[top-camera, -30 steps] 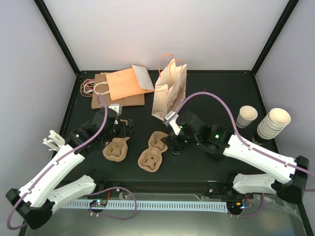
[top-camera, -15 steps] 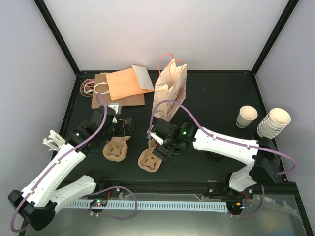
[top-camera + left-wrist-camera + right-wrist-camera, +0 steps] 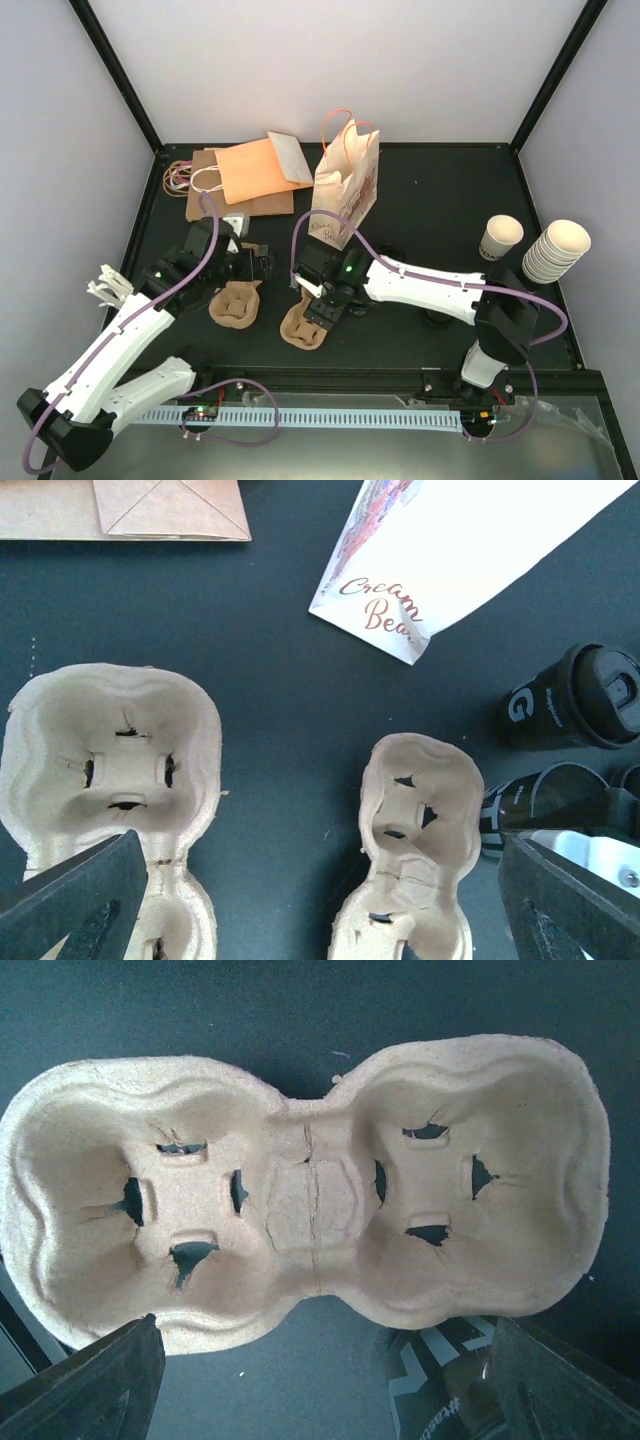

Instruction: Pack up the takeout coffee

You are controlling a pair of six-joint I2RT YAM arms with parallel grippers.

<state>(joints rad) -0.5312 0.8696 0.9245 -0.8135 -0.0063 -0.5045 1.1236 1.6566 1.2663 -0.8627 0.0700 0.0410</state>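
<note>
The left gripper [image 3: 252,264] hangs open over the left carrier [image 3: 236,303]. The right gripper [image 3: 316,298], jaws spread, is above the right carrier [image 3: 300,1190], whose long axis runs finger to finger. The takeout coffee [image 3: 500,238] stands upright well to the right, nearer the right arm.

Pale lilac-white walls [image 3: 350,60] with black corner posts [image 3: 114,70] enclose a black tabletop [image 3: 440,190]

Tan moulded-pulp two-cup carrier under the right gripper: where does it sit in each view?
Top external: tan moulded-pulp carrier low centre, below the right gripper.
Left wrist: carrier bottom centre-right, cut by the edge.
Right wrist: carrier fills most of the frame.
Shared landmark: white printed paper bag, top and left-wrist views only.
</note>
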